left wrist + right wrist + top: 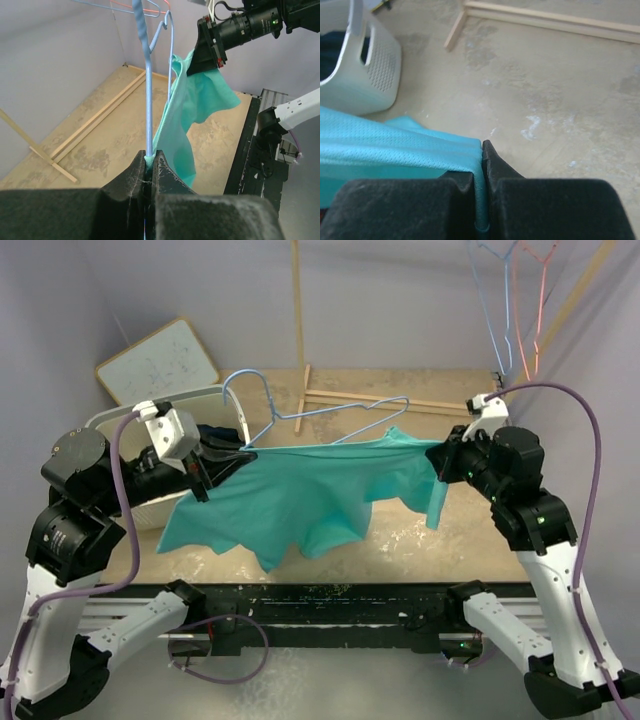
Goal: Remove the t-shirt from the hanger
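A teal t-shirt (300, 495) hangs stretched in the air between my two grippers. A light blue wire hanger (272, 412) rises from its left shoulder, with its hook up and one arm bare above the shirt's top edge. My left gripper (243, 453) is shut on the hanger wire (148, 100) with a bit of teal fabric at the fingertips (149, 159). The shirt (192, 102) runs from there towards the right gripper (207, 47). My right gripper (437, 462) is shut on the shirt's right shoulder or sleeve. The fabric (395, 147) is pinched between its jaws (482, 150).
A white laundry basket (120, 425) holding dark clothes stands at the left, also in the right wrist view (367, 70). A whiteboard (160, 362) leans behind it. A wooden rack (300, 350) stands at the back, with more wire hangers (515, 300) hanging at the upper right.
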Available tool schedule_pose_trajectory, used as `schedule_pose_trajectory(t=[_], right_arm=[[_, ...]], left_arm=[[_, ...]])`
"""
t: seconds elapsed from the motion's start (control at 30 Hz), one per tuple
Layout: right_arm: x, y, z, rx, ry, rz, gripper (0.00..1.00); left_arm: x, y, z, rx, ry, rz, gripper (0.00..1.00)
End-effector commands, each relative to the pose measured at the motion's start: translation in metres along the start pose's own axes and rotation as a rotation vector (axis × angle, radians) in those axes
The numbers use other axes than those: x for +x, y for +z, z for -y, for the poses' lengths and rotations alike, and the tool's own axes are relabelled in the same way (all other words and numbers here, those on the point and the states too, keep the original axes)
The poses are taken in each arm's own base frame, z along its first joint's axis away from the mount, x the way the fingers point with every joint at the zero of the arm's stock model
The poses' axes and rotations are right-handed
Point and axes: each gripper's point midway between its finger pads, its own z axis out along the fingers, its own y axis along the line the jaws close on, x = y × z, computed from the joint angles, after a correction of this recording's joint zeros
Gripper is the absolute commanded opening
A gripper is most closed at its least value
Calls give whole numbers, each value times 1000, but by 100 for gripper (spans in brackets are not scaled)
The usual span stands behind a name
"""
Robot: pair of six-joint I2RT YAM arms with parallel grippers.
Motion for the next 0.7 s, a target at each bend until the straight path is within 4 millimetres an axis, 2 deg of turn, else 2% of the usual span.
schedule_pose_trajectory(t=[0.0, 0.1, 0.17, 0.3, 0.37, 0.43, 0.53, 0.67], right_arm=[[12, -10, -28, -202, -70, -46, 6], [-6, -43, -66, -414, -114, 17, 47], [-20, -68, -81, -493, -146, 65, 60], [-42, -124, -115, -705, -243, 185, 61], [-52, -148, -125, -757, -268, 263, 62], [-58, -162, -130, -790, -292, 315, 64], [-60, -155, -126, -759, -303, 322, 66], [-59, -141, -126, -766, -306, 282, 65]], left_arm=[[-34, -4, -6, -43, 63, 126, 0], [-14, 12, -11, -21, 29, 71, 0], [-3, 19, -15, -19, 14, 49, 0], [13, 28, -16, 0, -9, 15, 0], [21, 32, -12, 42, -25, -6, 0], [30, 37, 0, 128, -43, -34, 0], [42, 37, 25, 301, -63, -56, 0], [52, 33, 49, 468, -92, -63, 0]])
